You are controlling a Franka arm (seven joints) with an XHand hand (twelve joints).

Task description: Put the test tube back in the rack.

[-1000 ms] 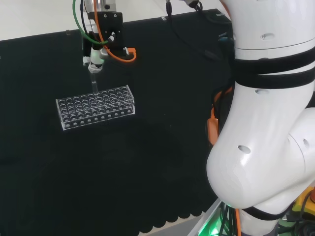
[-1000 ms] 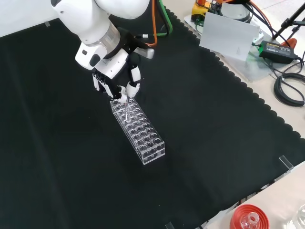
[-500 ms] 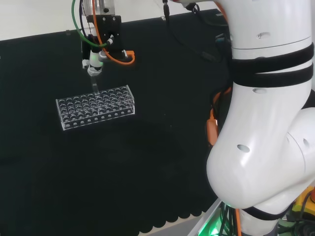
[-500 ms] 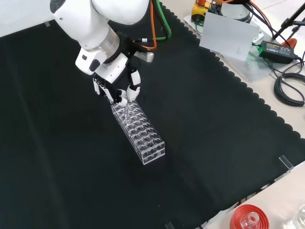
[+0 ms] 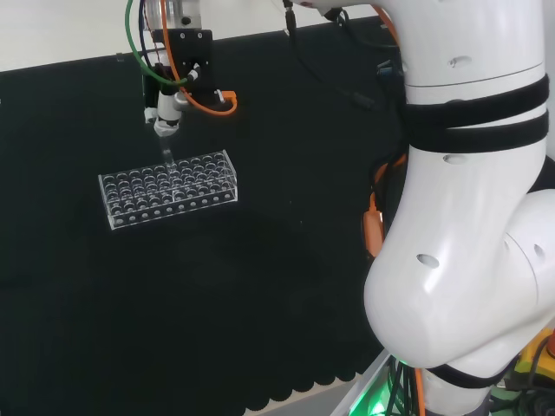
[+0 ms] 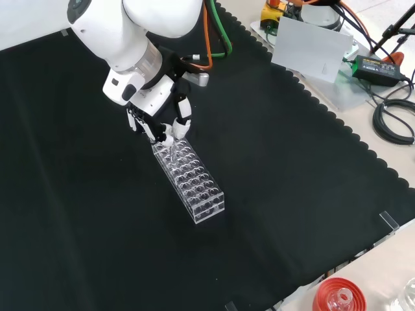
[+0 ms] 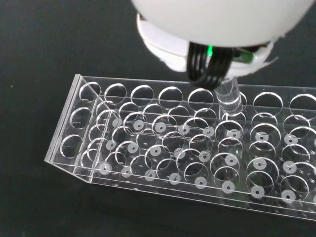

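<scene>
White arm [image 6: 123, 26] reaches in from top of front view, bent down at wrist. Hand [image 6: 162, 126] points down, fingers [image 6: 183, 124] curled together at tips. In head view, hand [image 5: 167, 108] hangs low, pinching.

No legible text or markings except "ADAPTER" on black box

Black cloth [image 6: 272, 168] covers bench, scalloped edge along right and bottom in front view. Past that edge, top right: grey sheet [image 6: 310, 48] standing up, black box with cables [image 6: 389, 97] beside it. Bottom right corner: red ring [image 6: 338, 297] with clear glass piece sitting in it, maybe flask, hard to tell.
</scene>
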